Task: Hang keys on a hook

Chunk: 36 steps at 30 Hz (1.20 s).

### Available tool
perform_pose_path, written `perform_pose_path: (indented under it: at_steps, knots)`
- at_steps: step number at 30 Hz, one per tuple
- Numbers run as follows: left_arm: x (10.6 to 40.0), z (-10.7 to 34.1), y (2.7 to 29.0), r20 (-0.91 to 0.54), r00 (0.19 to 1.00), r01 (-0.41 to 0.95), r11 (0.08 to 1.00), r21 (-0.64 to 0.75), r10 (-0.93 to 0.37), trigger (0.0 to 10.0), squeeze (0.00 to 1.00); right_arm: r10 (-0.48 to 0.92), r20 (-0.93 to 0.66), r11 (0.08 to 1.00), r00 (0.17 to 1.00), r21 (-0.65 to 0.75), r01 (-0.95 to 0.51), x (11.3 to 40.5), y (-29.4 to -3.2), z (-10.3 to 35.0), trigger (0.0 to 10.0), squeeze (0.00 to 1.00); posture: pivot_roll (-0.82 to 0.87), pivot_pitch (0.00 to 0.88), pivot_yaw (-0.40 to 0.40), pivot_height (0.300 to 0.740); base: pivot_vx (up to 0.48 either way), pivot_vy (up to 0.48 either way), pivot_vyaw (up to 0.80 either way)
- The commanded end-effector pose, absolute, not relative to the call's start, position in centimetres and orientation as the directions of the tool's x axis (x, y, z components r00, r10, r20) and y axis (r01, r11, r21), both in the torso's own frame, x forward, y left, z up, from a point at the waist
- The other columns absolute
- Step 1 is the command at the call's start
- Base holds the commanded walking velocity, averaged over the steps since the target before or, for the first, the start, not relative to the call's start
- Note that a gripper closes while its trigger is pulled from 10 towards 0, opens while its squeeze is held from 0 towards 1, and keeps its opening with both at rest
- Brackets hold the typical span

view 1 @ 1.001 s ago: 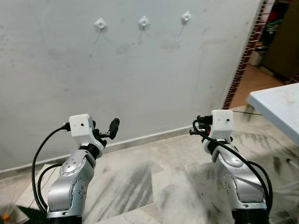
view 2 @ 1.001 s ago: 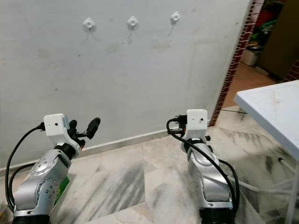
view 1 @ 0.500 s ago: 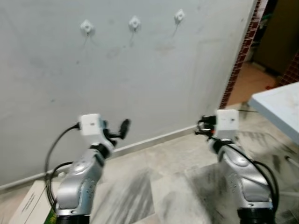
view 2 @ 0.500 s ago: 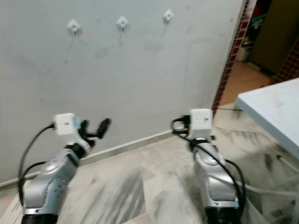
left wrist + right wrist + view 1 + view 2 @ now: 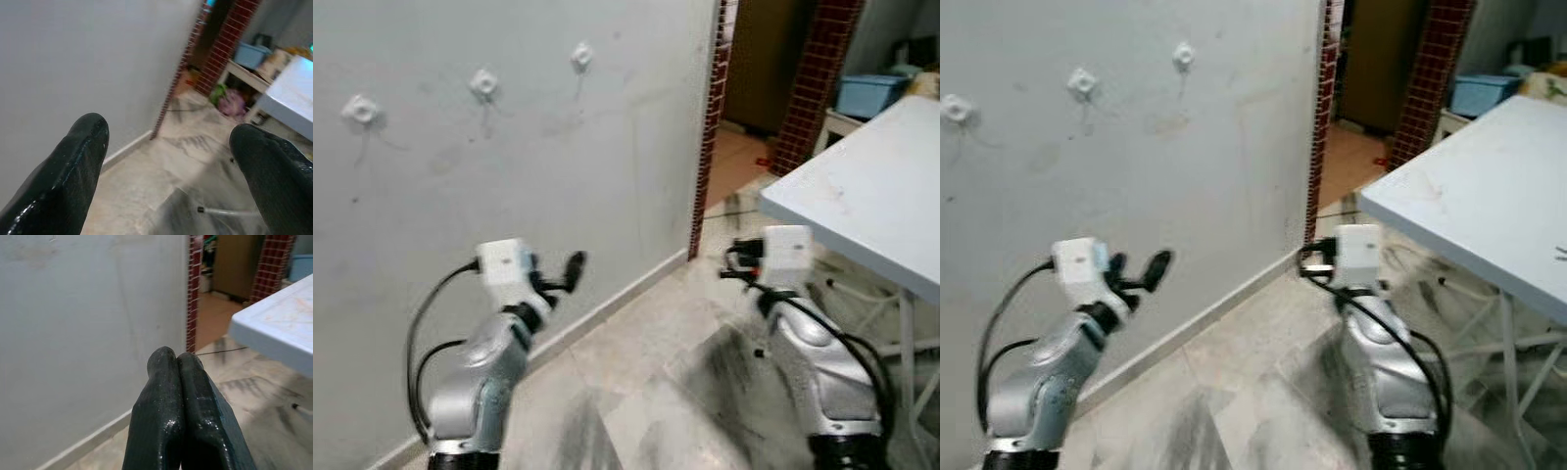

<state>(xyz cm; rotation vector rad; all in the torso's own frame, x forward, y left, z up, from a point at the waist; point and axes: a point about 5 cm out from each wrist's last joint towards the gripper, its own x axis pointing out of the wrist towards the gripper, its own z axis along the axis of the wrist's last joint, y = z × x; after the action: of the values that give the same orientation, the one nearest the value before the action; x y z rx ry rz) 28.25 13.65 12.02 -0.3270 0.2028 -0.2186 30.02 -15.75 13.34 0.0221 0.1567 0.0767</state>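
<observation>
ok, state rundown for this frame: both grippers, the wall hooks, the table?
left gripper: open, fingers wide apart, nothing between them, raised toward the wall
right gripper: shut, fingertips pressed together, nothing held
three wall hooks: all bare, no keys hanging
white table: standing to the robot's right, keys partly in view on top
blue bin: sitting beyond the table, contents cannot be told
</observation>
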Motion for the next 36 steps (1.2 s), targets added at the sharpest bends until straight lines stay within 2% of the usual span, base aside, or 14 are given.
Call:
perform_pose_path:
  at_steps: [1, 11, 15, 17, 22, 27, 29, 33, 36]
  knots:
    - [28.2, 12.2, 14.8, -0.169, 0.962, 0.152, 0.936, -0.318, -0.213, 10.0, 0.0, 0.116, -0.135, 0.993, 0.984, 0.044, -0.111, 30.2, -14.4, 13.9, 10.0, 0.0, -0.02, 0.015, 0.047, 0.74, 0.334, 0.33, -0.77]
    - [28.1, 11.5, 14.5, -0.214, 0.952, 0.142, 0.937, -0.32, -0.218, 10.0, 0.0, 0.11, -0.137, 0.994, 0.984, 0.043, -0.105, 30.2, -14.4, 13.8, 10.0, 0.0, -0.02, 0.023, 0.048, 0.74, 0.223, 0.279, -0.74]
    - [28.0, 11.5, 14.3, -0.217, 0.949, 0.148, 0.93, -0.336, -0.229, 10.0, 0.0, 0.099, -0.143, 0.994, 0.985, 0.05, -0.092, 30.1, -14.4, 13.8, 10.0, 0.0, -0.02, 0.023, 0.048, 0.74, 0.0, 0.0, 0.0]
    - [27.9, 11.5, 14.2, -0.222, 0.948, 0.15, 0.934, -0.324, -0.229, 10.0, 0.0, 0.129, -0.146, 0.989, 0.981, 0.097, -0.116, 30.0, -14.2, 13.6, 10.0, 0.0, -0.02, 0.024, 0.048, 0.74, 0.0, 0.0, 0.0]
    - [27.9, 11.6, 14.2, -0.216, 0.948, 0.155, 0.934, -0.323, -0.232, 10.0, 0.0, 0.027, -0.234, 0.999, 0.972, 0.039, -0.018, 30.1, -15.7, 12.4, 10.0, 0.0, -0.02, 0.023, 0.048, 0.74, 0.0, 0.0, 0.0]
    - [27.9, 11.6, 14.2, -0.214, 0.948, 0.158, 0.932, -0.326, -0.236, 10.0, 0.0, 0.061, -0.21, 0.997, 0.976, -0.031, -0.069, 30.1, -15.4, 12.6, 10.0, 0.0, -0.02, 0.023, 0.049, 0.74, 0.0, 0.0, 0.0]
    - [27.9, 11.6, 14.2, -0.218, 0.947, 0.158, 0.933, -0.324, -0.236, 10.0, 0.0, 0.114, -0.173, 0.993, 0.978, 0.033, -0.11, 30.1, -14.6, 12.9, 10.0, 0.0, -0.02, 0.024, 0.048, 0.74, 0.0, 0.0, 0.0]
    - [27.9, 11.6, 14.0, -0.219, 0.946, 0.16, 0.931, -0.327, -0.239, 10.0, 0.0, 0.112, -0.167, 0.994, 0.98, 0.03, -0.109, 30.1, -14.5, 13.2, 10.0, 0.0, -0.03, 0.022, 0.047, 0.74, 0.0, 0.0, 0.0]
    - [28.0, 11.5, 13.9, -0.218, 0.945, 0.163, 0.931, -0.327, -0.242, 10.0, 0.0, 0.055, -0.184, 0.997, 0.981, -0.047, -0.065, 30.2, -15.2, 13.2, 10.0, 0.0, -0.03, 0.02, 0.048, 0.74, 0.0, 0.0, 0.0]
